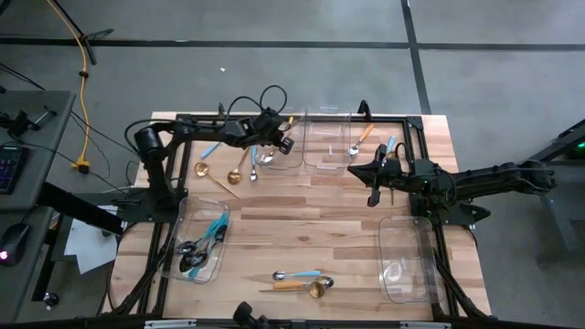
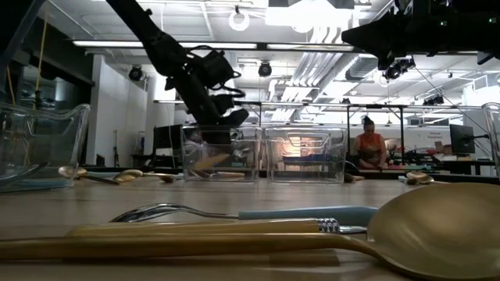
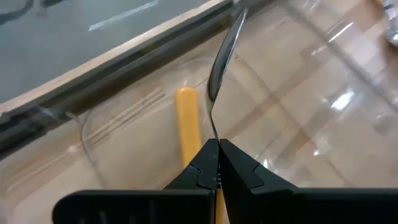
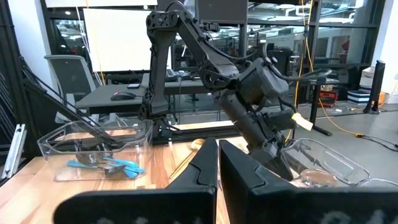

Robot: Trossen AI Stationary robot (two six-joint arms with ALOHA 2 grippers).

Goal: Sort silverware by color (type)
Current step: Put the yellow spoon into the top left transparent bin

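My left gripper (image 1: 284, 143) hangs over the clear far-left bin (image 1: 294, 163), slanting down, shut on a silver-headed utensil (image 3: 224, 56) with an orange handle. Another orange handle (image 3: 186, 121) lies in that bin below it. My right gripper (image 1: 372, 194) waits shut and empty above the table's right half. Loose silverware lies flat on the wood: gold spoons (image 1: 204, 169) left of the bin, a light-blue spoon (image 1: 297, 275) and a gold one (image 1: 315, 289) near the front edge. Blue-handled dark pieces (image 1: 203, 245) lie in the left bin. My left gripper pinches the utensil between its two fingers where the thin silver neck (image 3: 214, 132) meets the handle; orange shows between the fingers (image 3: 218, 199) farther back. The fingers lie along the utensil. Its head sticks out past the fingertips, seen edge-on, lifted clear above the bin's floor.
A second clear bin (image 1: 327, 146) stands right of the first at the far edge, with an orange-handled spoon (image 1: 358, 143) and a light-blue one (image 1: 389, 146) beside it. Another clear bin (image 1: 407, 260) stands at the near right. Bare wood lies in the table's middle.
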